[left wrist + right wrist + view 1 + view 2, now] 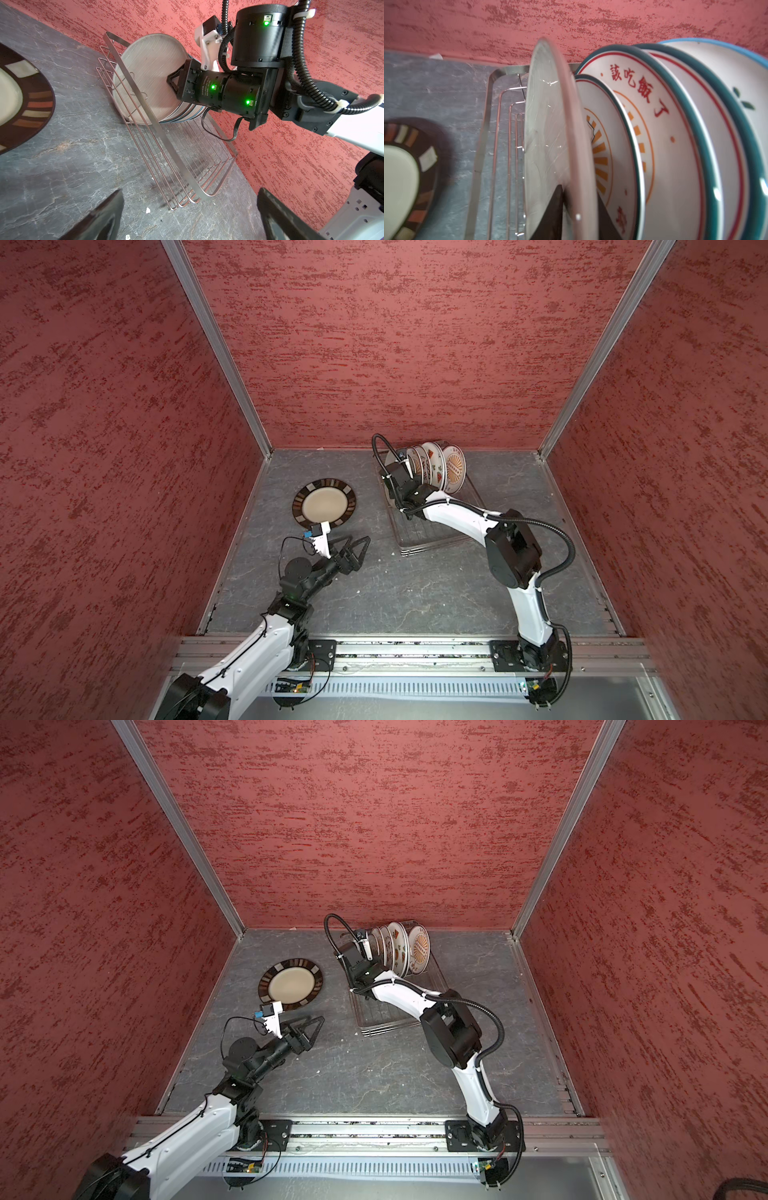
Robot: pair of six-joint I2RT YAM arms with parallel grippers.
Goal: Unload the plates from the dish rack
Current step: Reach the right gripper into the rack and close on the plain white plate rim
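Observation:
Several plates stand on edge at the far end of the dish rack (432,539) (176,158). The plain white plate (546,124) (149,72) is the leftmost; behind it are sunburst plates with red characters (654,145) and watermelon plates (434,466). My right gripper (578,218) (409,472) is shut on the plain white plate's rim, one finger on each face. A dark-rimmed striped plate (324,502) (291,984) lies flat on the table left of the rack. My left gripper (360,543) (191,224) hovers open and holds nothing, just in front of that plate.
The grey stone table (415,593) is boxed in by red walls on three sides. The rack's near half (386,1019) holds nothing. My right arm (511,547) reaches over the rack. Small white crumbs (148,210) lie by the rack's near corner.

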